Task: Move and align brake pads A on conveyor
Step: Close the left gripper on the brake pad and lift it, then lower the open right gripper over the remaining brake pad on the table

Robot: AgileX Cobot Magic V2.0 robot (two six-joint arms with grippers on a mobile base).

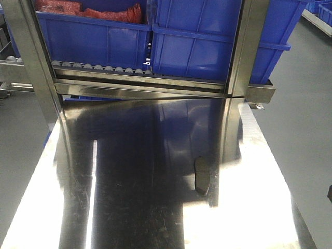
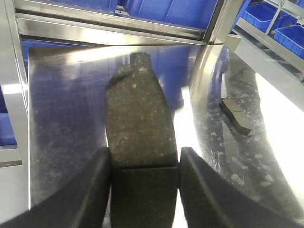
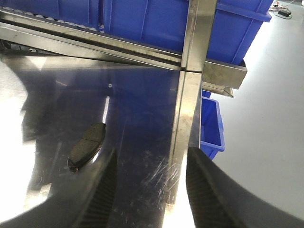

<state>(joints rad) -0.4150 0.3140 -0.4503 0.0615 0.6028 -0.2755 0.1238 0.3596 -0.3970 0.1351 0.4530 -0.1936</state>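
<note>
In the left wrist view my left gripper (image 2: 145, 159) is shut on a dark grey brake pad (image 2: 137, 109), which sticks out lengthwise ahead of the fingers above the shiny steel table (image 2: 61, 123). A second brake pad (image 1: 201, 176) lies flat on the table right of centre. It also shows as brake pad (image 2: 235, 115) and brake pad (image 3: 87, 147). My right gripper (image 3: 152, 166) is open over the table's right part with nothing between its fingers, and that pad lies to its left. The conveyor is at the table's far end. Neither gripper shows in the front view.
Large blue bins (image 1: 207, 41) sit on a steel rack with a roller rail (image 1: 104, 69) at the table's far end, one holding red items (image 1: 88, 10). A steel upright (image 1: 244, 52) stands at the back right. Another blue bin (image 3: 211, 128) sits on the floor by the right edge.
</note>
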